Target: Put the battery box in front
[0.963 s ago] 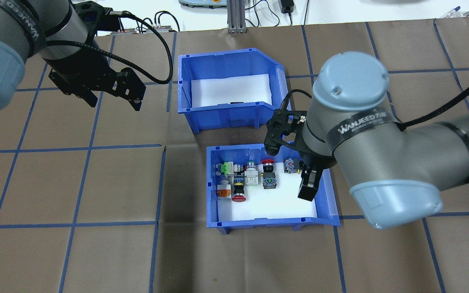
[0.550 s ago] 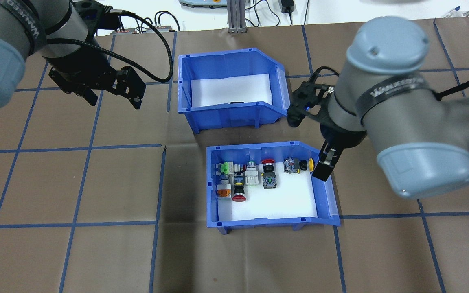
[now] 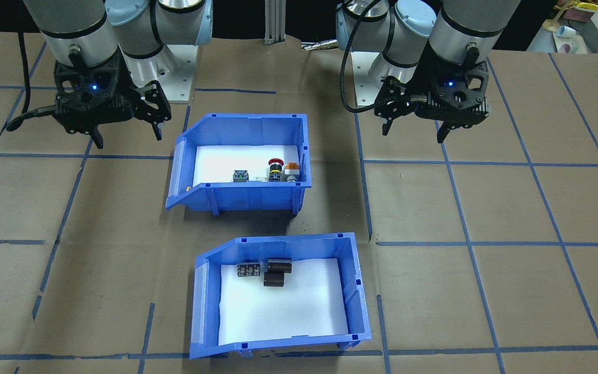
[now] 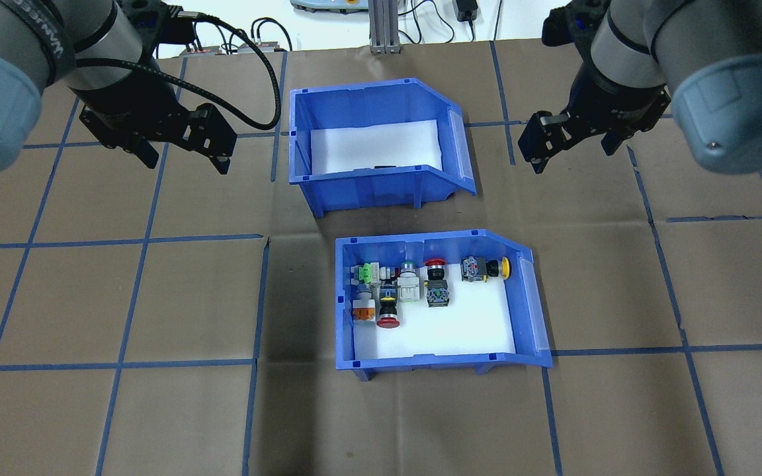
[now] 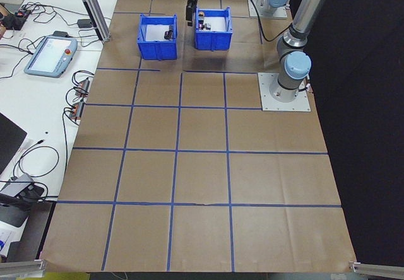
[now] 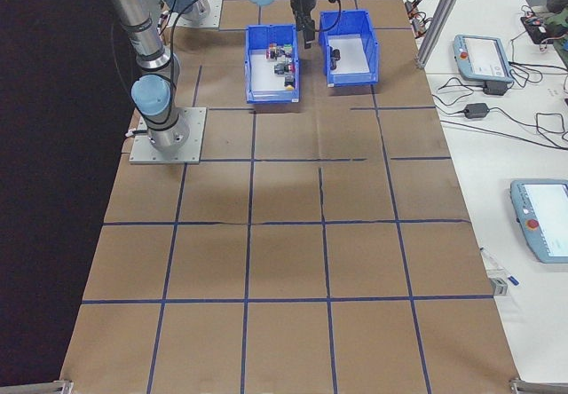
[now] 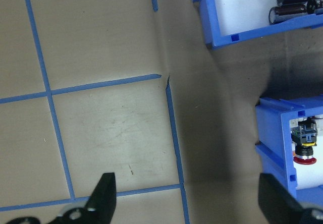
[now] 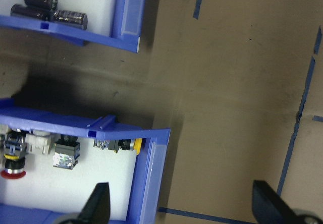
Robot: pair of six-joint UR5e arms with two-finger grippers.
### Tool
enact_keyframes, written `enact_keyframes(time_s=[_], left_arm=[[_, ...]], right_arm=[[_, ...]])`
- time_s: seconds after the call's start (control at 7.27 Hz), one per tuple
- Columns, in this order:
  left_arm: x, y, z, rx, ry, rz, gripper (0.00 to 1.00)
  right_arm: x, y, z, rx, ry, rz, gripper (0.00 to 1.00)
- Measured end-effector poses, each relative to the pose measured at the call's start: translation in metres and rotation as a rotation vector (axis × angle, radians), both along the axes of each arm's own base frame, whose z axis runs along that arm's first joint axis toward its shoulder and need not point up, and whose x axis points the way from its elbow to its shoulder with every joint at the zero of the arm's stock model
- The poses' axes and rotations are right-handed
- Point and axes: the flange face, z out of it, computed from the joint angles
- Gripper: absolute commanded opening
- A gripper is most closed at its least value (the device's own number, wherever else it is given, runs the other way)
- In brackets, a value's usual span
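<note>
The battery box (image 3: 278,347), a blue bin with a white liner and three dark cylinders (image 3: 273,272), stands on the table's far side from the robot. In the overhead view the battery box (image 4: 368,188) lies beyond the matching bin of push-buttons (image 4: 434,360). My left gripper (image 4: 186,158) hangs open and empty to the left of the battery box, above bare table. My right gripper (image 4: 569,151) hangs open and empty to its right. In the right wrist view the cylinders (image 8: 48,4) show at the top left, away from the fingers (image 8: 98,204).
The button bin (image 3: 242,197) sits between the battery box and the robot's bases, a narrow gap apart from it. Brown paper with a blue tape grid (image 4: 123,297) covers the table. Cables and a metal post (image 4: 384,26) line the far edge.
My right gripper has left the button bin's right wall and moved up and away to the far right, where it is open. The left arm and both bins have stayed put.
</note>
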Motion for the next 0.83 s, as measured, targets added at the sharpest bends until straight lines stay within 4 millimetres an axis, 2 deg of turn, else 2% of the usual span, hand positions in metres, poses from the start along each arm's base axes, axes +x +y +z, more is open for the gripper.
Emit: enact_keyframes(time_s=[0.14, 0.28, 0.83], left_arm=[[0.0, 0.0, 0.0, -0.003, 0.0, 0.0, 0.99], [0.0, -0.001, 0.0, -0.004, 0.001, -0.001, 0.99], [0.0, -0.002, -0.001, -0.002, 0.001, 0.0, 0.99]], right_arm=[[-0.002, -0.015, 0.0, 0.019, -0.004, -0.08, 1.0], [-0.004, -0.02, -0.004, 0.038, -0.005, -0.138, 1.0], [-0.008, -0.019, -0.014, 0.056, -0.005, -0.268, 1.0]])
